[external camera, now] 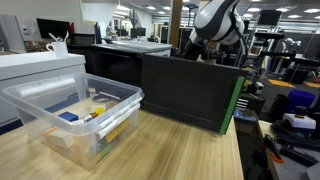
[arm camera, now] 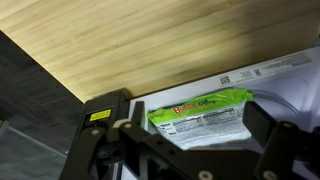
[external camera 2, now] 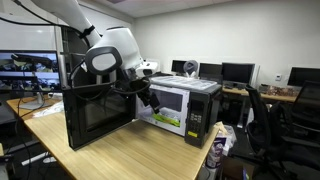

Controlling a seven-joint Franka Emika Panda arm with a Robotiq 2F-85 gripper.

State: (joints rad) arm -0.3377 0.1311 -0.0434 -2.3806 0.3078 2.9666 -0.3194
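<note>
The Panda arm [external camera 2: 72, 18] is arching down from above in an exterior view, its white wrist [external camera 2: 110, 58] bending forward so that the black gripper [external camera 2: 149, 99] is pointing downward at a slant. In the wrist view the two fingers [arm camera: 98, 140] are standing wide apart, the jaws being spread to their widest and gripping nothing.

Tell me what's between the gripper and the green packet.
Nothing. In the wrist view the open gripper faces the green packet, which shows between its fingers with no object in front of it.
</note>
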